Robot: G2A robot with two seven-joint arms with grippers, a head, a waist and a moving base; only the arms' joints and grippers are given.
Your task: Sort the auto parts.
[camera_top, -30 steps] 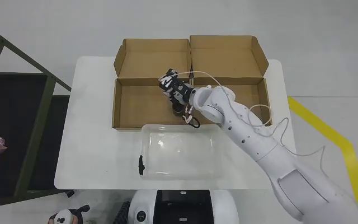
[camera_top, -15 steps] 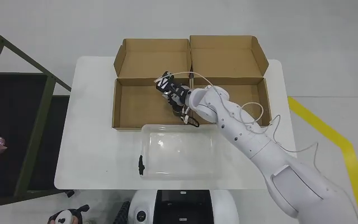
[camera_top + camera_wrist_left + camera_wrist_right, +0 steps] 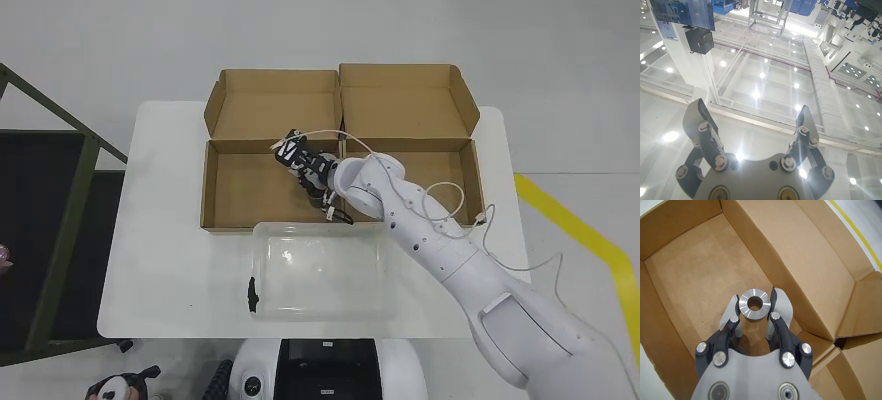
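Steel bushing [image 3: 755, 306] clamped by its outer wall between the fingers of the right gripper [image 3: 755, 299], bore end-on to the wrist camera, over the bare floor of the left cardboard box [image 3: 250, 190], toward that box's far right corner. Second cardboard box [image 3: 405, 100] butted against the right side of that box; clear plastic bin [image 3: 318, 227] just in front of it; small black part [image 3: 252, 295] farther in front. Left gripper [image 3: 752, 109] spread wide, nothing between fingers, aimed at ceiling.
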